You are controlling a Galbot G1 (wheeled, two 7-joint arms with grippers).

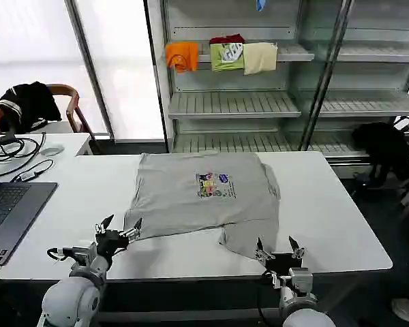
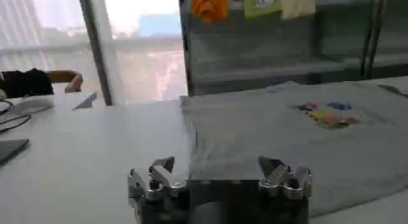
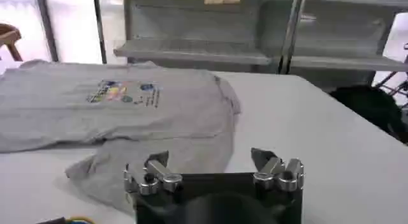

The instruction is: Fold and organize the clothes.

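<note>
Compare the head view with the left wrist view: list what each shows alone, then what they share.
Head view alone: the right end effector, open at the table's near edge, and a black garment right of the table.
Left wrist view alone: nothing extra.
Both: the laptop, the grey shirt, the open left end effector and the shelf's folded garments.

One grey shirt (image 1: 198,194) is laid on the tabletop (image 1: 341,218). Two grippers are seen — left gripper (image 1: 120,227) and right gripper (image 1: 278,246). Three folded garments (image 1: 221,54) are hung on the shelf — and one laptop (image 1: 7,211) is counted.
</note>
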